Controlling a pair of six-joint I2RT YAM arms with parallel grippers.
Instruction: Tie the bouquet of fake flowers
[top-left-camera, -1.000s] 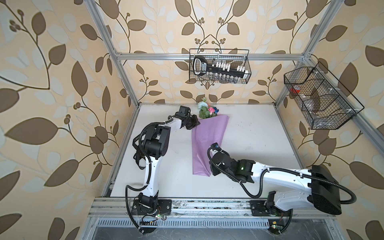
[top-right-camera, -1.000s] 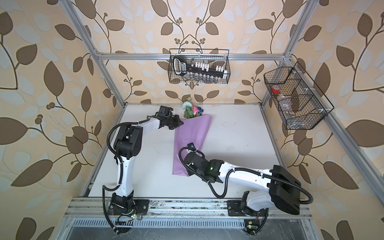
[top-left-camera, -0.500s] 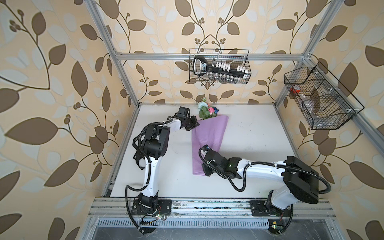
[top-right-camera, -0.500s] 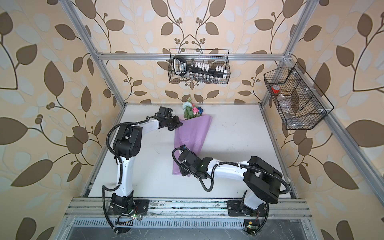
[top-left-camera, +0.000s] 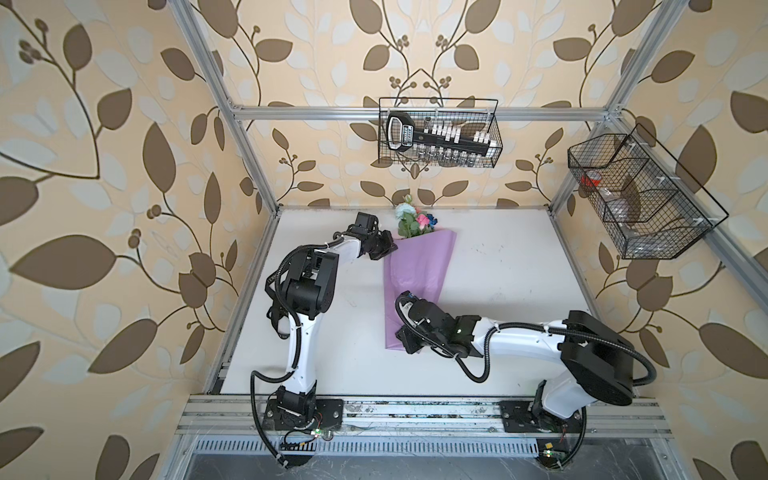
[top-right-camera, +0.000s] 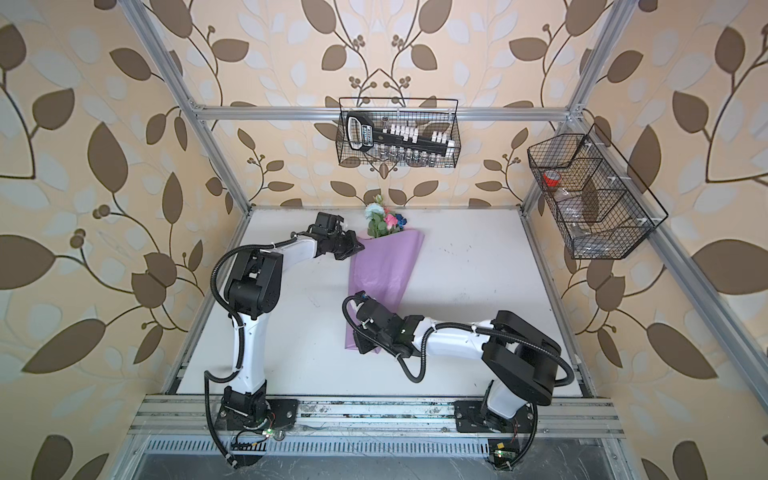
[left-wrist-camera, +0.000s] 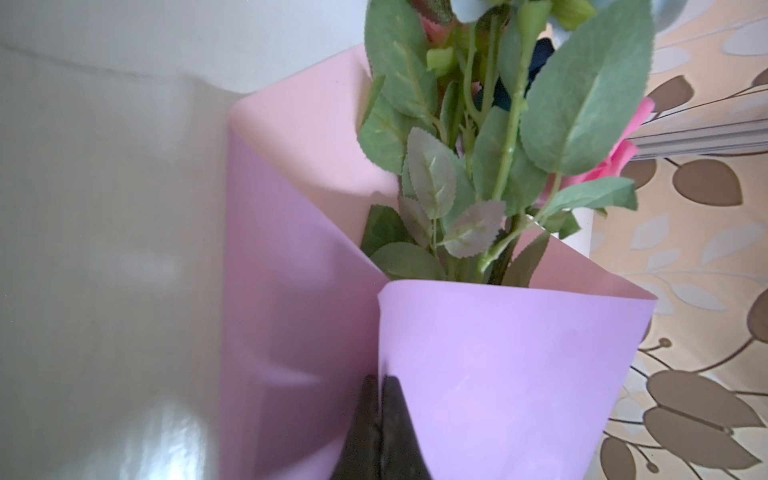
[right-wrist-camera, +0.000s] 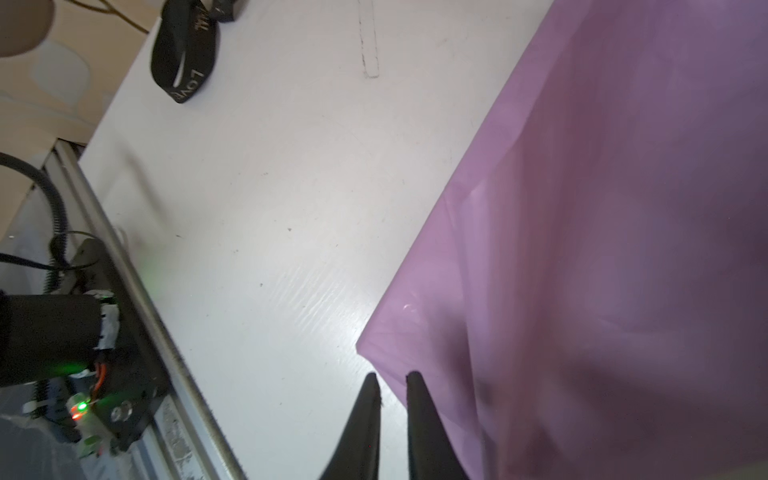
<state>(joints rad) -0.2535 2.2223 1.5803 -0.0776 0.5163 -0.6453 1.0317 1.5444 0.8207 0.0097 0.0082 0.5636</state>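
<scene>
– At the near corner of the wrapping paper (top-left-camera: 415, 274): right fingers (right-wrist-camera: 419, 415) are sitting there now, having slid down from the paper's right edge within the last second.
– Gripping?
– Not seeing a clamp. The 2 tips are standing slightly apart, with the corner's edge running right at the gap. Up top, left fingers (left-wrist-camera: 395, 424) aren't moving: pressed together on the folded edge by the leaves (left-wrist-camera: 432, 178).
– Bouquet shifting?
– No. The bouquet of fake flowers (top-left-camera: 411, 220) is lying where it was, mid-counter, blooms (top-left-camera: 405, 210) pointing at the back wall (top-left-camera: 332, 178), stems hidden in the cone.
– Meaning?
– I'm reading it as the right side going for a hold on the narrow end. Tying isn't starting yet: black ribbon (right-wrist-camera: 183, 54) is lying loose near the counter's left edge, well apart from the paper, nothing touching it.
– Room?
– Plenty: counter (top-left-camera: 519, 257) right of the cone is lying bare. The strip on the left is narrower, left arm (top-left-camera: 307, 286) crowding it. Blooms are sitting close to the back wall, so no pushing that way. The front rail (top-left-camera: 415, 411) is sitting well clear of the paper's tip.
</scene>
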